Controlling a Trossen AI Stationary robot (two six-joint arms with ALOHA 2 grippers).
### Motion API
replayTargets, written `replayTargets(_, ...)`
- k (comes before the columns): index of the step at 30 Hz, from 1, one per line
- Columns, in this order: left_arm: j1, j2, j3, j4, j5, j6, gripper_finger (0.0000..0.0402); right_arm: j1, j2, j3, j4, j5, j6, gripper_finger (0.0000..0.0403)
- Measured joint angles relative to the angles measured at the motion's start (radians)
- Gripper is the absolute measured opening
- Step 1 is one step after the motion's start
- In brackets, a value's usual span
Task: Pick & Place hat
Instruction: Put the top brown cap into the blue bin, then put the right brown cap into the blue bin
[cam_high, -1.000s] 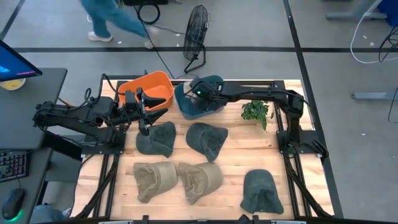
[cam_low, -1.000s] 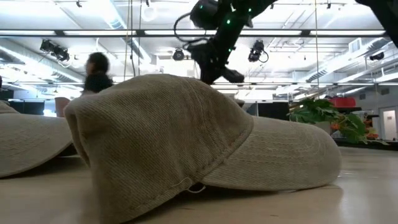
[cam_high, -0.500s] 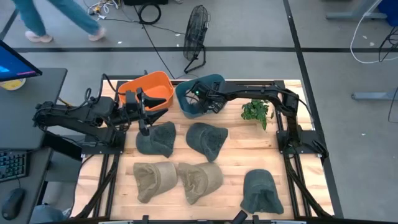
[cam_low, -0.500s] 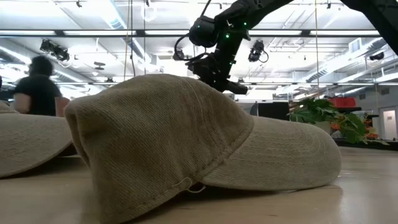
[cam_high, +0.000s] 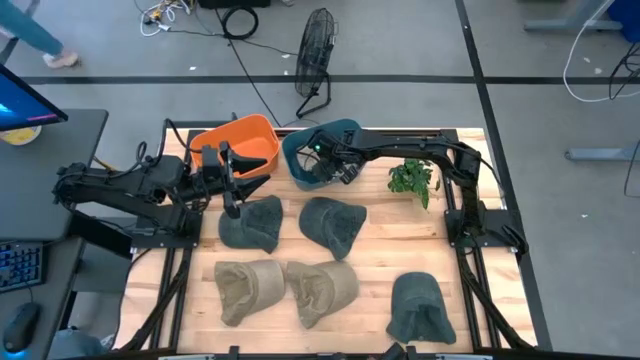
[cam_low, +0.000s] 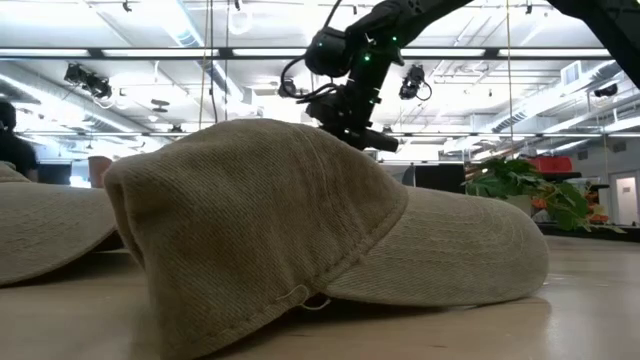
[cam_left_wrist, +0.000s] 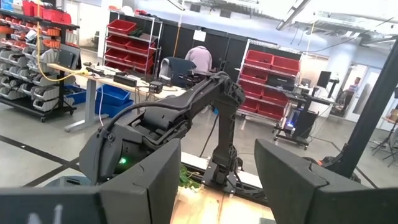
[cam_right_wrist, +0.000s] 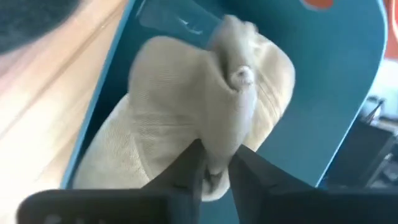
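The right gripper (cam_high: 338, 170) has pulled back a touch toward the near lip of the teal bin (cam_high: 300, 170) since a second ago, when it sat deeper over the bin's middle, and the person walking past at the back has all but left the high view.

Left to right now. The left gripper (cam_high: 232, 203) hangs at nine o'clock on the table, just beside the orange bin (cam_high: 250, 140) and over the edge of a dark green hat (cam_high: 252, 225); its fingers (cam_left_wrist: 149, 186) stand well apart with nothing between them.

At twelve o'clock sits the teal bin, touching the orange one. Inside it, in the right wrist view, lies the tan hat (cam_right_wrist: 186, 124), and the right gripper's two fingers are starting to open on a fold of its cloth.

At six o'clock, two more tan hats (cam_high: 285, 290) lie side by side; another dark green hat (cam_high: 332, 222) sits mid-table, and a third (cam_high: 420, 308) at five o'clock. A small plant (cam_high: 410, 180) stands at two o'clock.
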Motion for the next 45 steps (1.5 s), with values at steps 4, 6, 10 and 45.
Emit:
replayTargets(4,0.000,0.000,0.000,0.000,0.000,-0.009,0.0209,0.000,0.000,0.000,-0.042,0.024,0.104,0.0123)
replayTargets(6,0.000,0.000,0.000,0.000,0.000,-0.027,0.0209,0.001,0.000,0.000,-0.073,0.050,0.157,0.0146)
replayTargets(10,0.000,0.000,0.000,-0.019,0.016,-0.080,0.0209,0.011,-0.012,0.000,-0.166,0.125,0.299,0.0186)
replayTargets(45,-0.289,0.210,0.000,-0.386,0.080,-0.394,0.0208,0.591,-0.283,0.000,-0.147,-0.309,1.435,0.0178)
